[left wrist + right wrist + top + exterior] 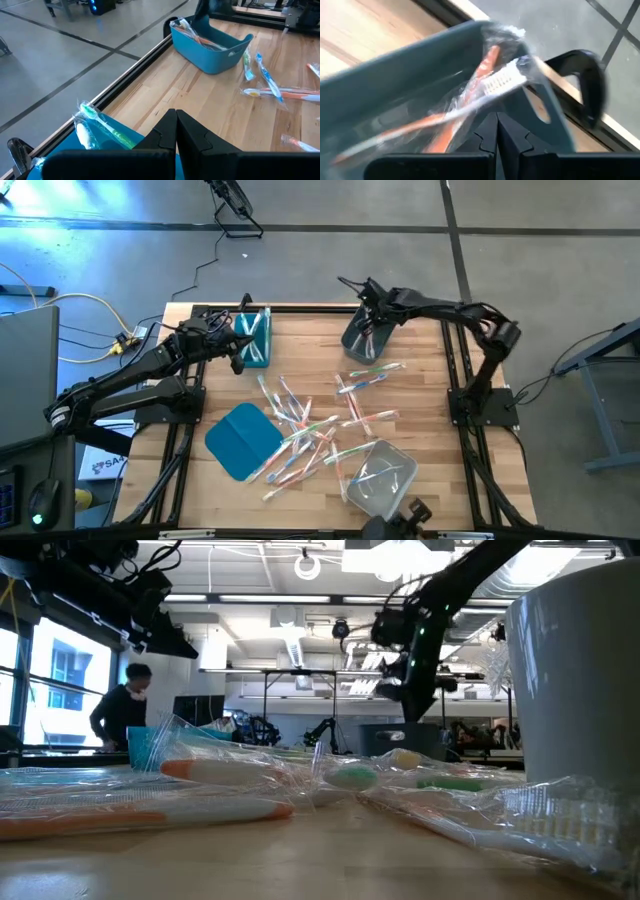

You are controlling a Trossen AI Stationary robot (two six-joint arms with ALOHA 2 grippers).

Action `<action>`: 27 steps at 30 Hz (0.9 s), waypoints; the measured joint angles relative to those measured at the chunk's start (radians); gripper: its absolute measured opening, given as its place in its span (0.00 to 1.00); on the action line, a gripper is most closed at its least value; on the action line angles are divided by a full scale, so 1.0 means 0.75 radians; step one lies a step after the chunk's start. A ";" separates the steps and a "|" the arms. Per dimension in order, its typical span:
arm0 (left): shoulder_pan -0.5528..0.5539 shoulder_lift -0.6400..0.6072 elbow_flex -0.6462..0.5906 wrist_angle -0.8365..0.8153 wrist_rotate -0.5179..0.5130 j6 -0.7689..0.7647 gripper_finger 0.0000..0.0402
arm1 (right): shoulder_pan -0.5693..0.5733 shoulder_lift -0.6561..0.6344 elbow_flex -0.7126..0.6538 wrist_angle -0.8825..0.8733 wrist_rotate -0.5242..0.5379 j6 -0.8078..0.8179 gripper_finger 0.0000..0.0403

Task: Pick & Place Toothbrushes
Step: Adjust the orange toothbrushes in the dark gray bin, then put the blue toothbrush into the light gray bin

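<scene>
— Toothbrushes [318, 425]?
— Scattered mid-table in clear wrappers, between the flat teal lid [240, 439] at left and the clear bin [382, 476] at the near right. A few more in the teal bin [255, 337] at the far left, and orange ones in the grey bin [364, 339] at the far right.

— Left gripper [238, 352]?
— Over the near end of the teal bin, fingers [165, 131] pressed together, nothing between them.

— Right gripper [368, 305]?
— Above the grey bin's far edge, fingers [487, 132] closed flush, empty; a wrapped orange brush [470, 95] just beyond the tips, inside the bin.
</scene>
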 joint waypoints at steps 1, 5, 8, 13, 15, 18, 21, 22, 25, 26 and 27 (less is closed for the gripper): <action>0.000 0.000 0.000 -0.001 -0.001 0.000 0.00 | 0.013 -0.042 0.000 -0.038 0.007 0.015 0.00; 0.000 0.001 0.000 0.001 -0.001 0.000 0.00 | 0.076 -0.199 0.001 -0.175 0.012 0.049 0.00; 0.000 0.001 0.000 0.010 -0.001 0.000 0.00 | 0.134 -0.315 0.001 -0.269 -0.024 0.068 0.00; 0.000 0.000 0.000 0.009 -0.001 0.000 0.00 | 0.224 -0.462 0.001 -0.433 -0.081 0.110 0.00; 0.000 0.000 0.000 0.008 -0.001 0.000 0.00 | 0.268 -0.507 0.001 -0.507 -0.086 0.173 0.00; 0.000 0.000 0.000 0.008 -0.001 -0.001 0.00 | 0.342 -0.553 0.001 -0.620 -0.091 0.253 0.00; 0.000 0.000 0.000 0.008 -0.001 -0.001 0.00 | 0.435 -0.587 -0.003 -0.694 -0.079 0.344 0.00; 0.000 0.000 0.000 0.007 -0.001 -0.001 0.00 | 0.468 -0.601 -0.018 -0.688 -0.073 0.374 0.00; 0.000 0.000 0.000 0.005 -0.001 -0.001 0.00 | 0.581 -0.649 -0.131 -0.601 -0.034 0.472 0.00; 0.000 0.000 0.000 0.004 -0.001 -0.001 0.00 | 0.618 -0.663 -0.184 -0.560 -0.013 0.509 0.00; 0.000 0.000 0.000 0.004 -0.001 -0.001 0.00 | 0.655 -0.679 -0.243 -0.512 0.011 0.547 0.00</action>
